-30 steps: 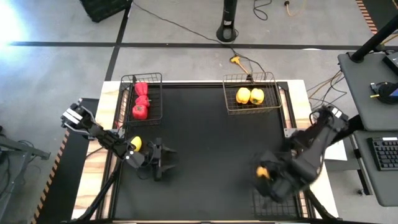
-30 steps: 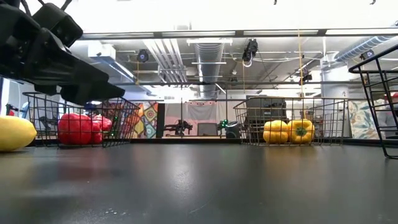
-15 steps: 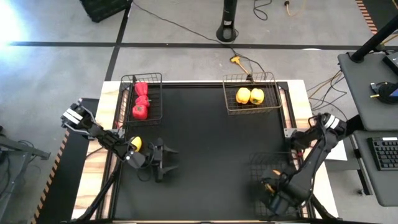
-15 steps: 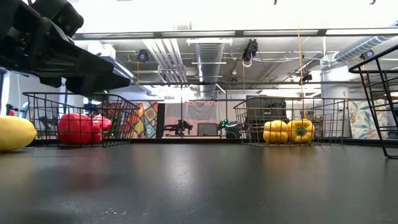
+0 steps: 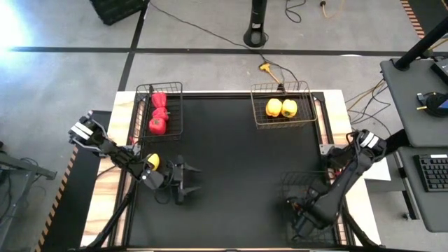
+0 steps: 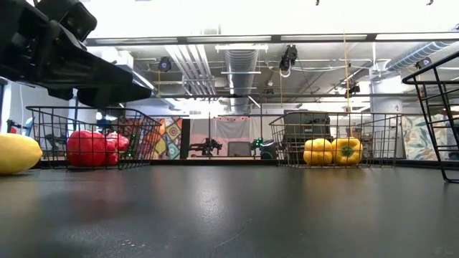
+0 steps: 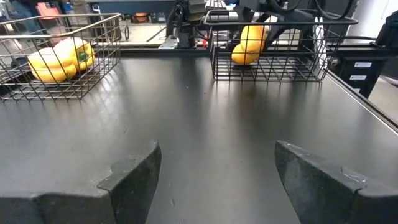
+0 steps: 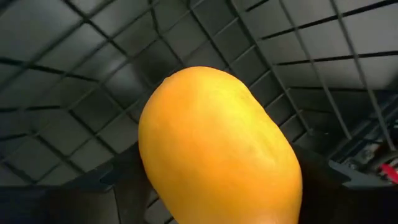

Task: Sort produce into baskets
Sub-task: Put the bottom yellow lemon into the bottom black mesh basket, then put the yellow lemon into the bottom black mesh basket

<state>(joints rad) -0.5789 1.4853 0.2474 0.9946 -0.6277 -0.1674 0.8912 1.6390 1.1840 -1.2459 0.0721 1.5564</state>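
No writing can be read anywhere. The right end effector sits inside the black wire basket at the near right of the smooth black surface, squeezing a smooth orange-yellow oval fruit. The left end effector waits with its fingers wide apart

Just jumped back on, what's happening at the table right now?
The right gripper is down inside the near-right black basket, holding an orange fruit. The left gripper sits open and empty over the mat, with one more yellow fruit beside that arm. Red peppers and yellow peppers are already in the far baskets.
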